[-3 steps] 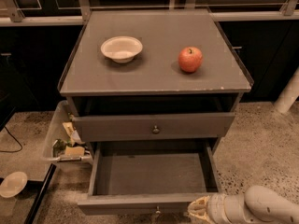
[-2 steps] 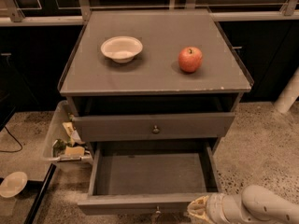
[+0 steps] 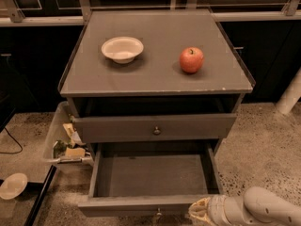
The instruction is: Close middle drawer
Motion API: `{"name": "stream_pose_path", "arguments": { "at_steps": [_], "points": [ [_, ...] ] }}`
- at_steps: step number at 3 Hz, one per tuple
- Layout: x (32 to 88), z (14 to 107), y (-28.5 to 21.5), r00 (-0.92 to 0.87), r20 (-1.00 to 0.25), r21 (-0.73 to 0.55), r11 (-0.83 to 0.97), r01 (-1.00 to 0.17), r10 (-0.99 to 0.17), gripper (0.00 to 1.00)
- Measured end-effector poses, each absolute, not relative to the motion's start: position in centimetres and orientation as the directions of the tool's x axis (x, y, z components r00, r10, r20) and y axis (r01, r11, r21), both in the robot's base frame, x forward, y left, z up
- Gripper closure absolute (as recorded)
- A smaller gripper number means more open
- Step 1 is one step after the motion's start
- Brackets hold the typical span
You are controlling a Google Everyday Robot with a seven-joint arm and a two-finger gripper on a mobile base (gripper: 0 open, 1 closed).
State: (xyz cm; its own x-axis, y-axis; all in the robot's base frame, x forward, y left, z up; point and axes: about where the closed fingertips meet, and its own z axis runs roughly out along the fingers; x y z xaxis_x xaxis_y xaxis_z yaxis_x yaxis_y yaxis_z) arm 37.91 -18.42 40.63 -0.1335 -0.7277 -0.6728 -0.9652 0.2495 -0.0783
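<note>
Gaping: we see the middle drawer [image 3: 150,175] pulled far out.
Gripper [image 3: 200,212]: just beside the drawer front's right end, low in our view.
Open or closed: we cannot tell.

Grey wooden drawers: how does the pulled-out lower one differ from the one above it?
The grey wooden middle drawer is pulled far out, tray exposed; the upper grey drawer juts only slightly. The hand sits at the middle drawer's front edge, away from the upper drawer. Both have one small round knob.
</note>
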Motion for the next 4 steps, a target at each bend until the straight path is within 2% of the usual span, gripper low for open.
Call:
{"name": "stream_pose_path", "arguments": {
  "at_steps": [2, 3, 4],
  "points": [
    [39.2, 40.5, -18.3, -0.126, -0.687, -0.093, 0.259, -0.961, -0.715, 0.11],
    [39.2, 40.5, -18.3, -0.126, -0.687, -0.093, 0.259, -0.961, -0.715, 0.15],
    [42.6, 41.1, -18.1, -0.080, -0.700, -0.146, 0.252, -0.957, -0.709, 0.38]
  ]
}}
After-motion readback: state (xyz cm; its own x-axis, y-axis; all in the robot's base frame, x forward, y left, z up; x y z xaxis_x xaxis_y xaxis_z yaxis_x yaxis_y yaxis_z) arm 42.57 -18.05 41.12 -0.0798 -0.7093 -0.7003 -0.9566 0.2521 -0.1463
